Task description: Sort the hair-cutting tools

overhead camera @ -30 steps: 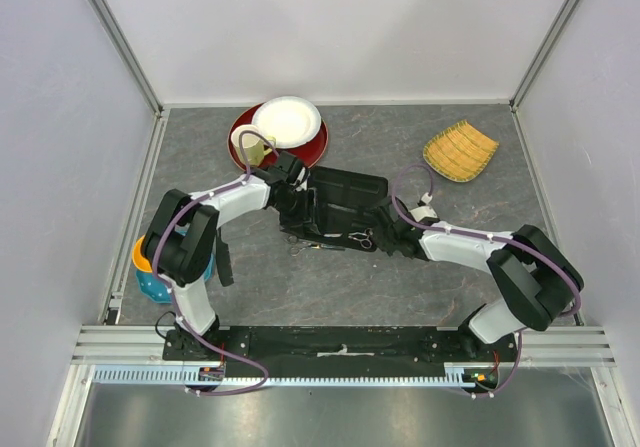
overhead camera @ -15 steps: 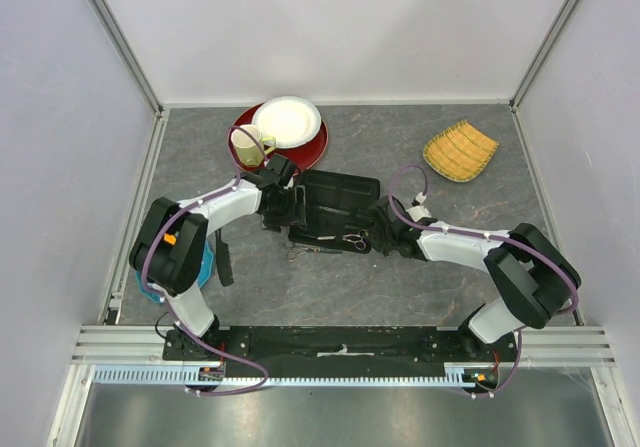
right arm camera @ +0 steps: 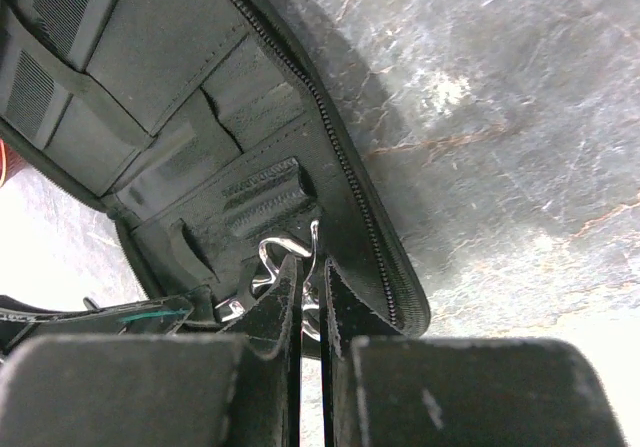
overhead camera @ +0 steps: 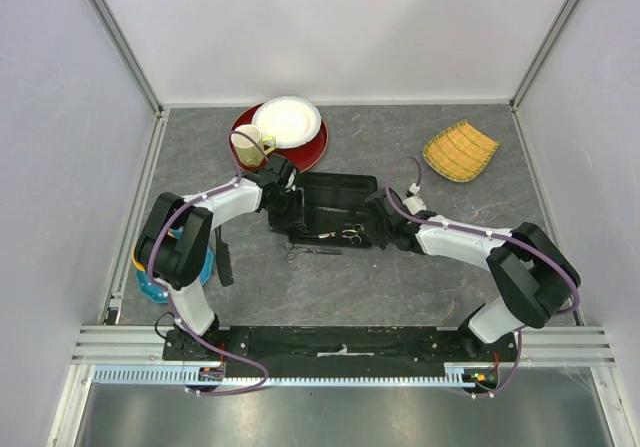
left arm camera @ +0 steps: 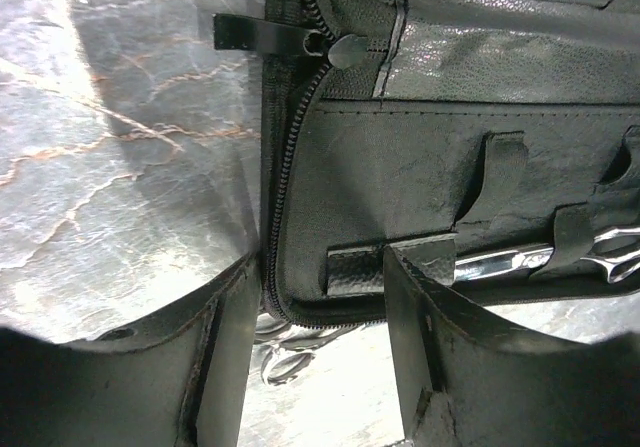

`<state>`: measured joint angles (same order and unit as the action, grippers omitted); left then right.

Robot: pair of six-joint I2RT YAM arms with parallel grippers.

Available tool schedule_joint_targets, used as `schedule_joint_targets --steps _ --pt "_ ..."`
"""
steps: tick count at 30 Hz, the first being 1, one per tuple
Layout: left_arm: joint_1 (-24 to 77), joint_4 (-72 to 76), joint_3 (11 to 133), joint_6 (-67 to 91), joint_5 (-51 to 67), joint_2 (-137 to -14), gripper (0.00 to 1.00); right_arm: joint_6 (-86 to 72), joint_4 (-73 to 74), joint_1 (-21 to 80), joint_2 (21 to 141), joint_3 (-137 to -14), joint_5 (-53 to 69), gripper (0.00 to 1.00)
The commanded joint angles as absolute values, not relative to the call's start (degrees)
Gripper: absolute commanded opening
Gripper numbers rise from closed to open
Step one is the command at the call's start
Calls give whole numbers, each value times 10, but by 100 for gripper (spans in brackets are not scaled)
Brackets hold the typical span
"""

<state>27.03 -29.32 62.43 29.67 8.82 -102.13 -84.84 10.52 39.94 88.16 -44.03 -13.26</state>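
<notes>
A flat black case (overhead camera: 335, 199) lies open mid-table. Silver scissors (overhead camera: 347, 233) sit strapped in its near half. My right gripper (overhead camera: 376, 229) is shut on their ring handle (right arm camera: 288, 250), with its jaws (right arm camera: 310, 289) pinching the thin metal loop at the case's zipper edge. My left gripper (overhead camera: 284, 214) is open, its fingers (left arm camera: 228, 339) straddling the case's near-left corner (left arm camera: 300, 297). A second pair of scissors (overhead camera: 306, 254) lies on the table, its rings (left arm camera: 285, 352) showing under that corner. A slim black comb (overhead camera: 222, 261) lies by the left arm.
A red plate (overhead camera: 312, 150) with a white plate (overhead camera: 287, 120) and a cream mug (overhead camera: 247, 147) stands at the back left. A yellow woven tray (overhead camera: 459, 151) lies at the back right. Orange and blue bowls (overhead camera: 150, 279) sit at the left edge.
The case has slid back and left and straightened, baring the second scissors on the table. My right gripper moved with it, holding the scissors' handle. My left gripper stayed at the case's left corner.
</notes>
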Motion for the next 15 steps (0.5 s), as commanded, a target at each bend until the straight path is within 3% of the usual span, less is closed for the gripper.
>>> schedule_joint_targets --steps 1,11,13,15 --pt "279 -265 608 304 163 -1049 58 -836 105 404 882 -476 -100 7" --pt "284 -254 604 306 172 -1051 58 -838 131 399 875 -446 -130 11" --pt "285 -252 606 303 174 -1052 58 -839 136 390 866 -427 -131 16" --pt "286 -245 606 301 186 -1053 59 -840 140 387 849 -416 -133 31"
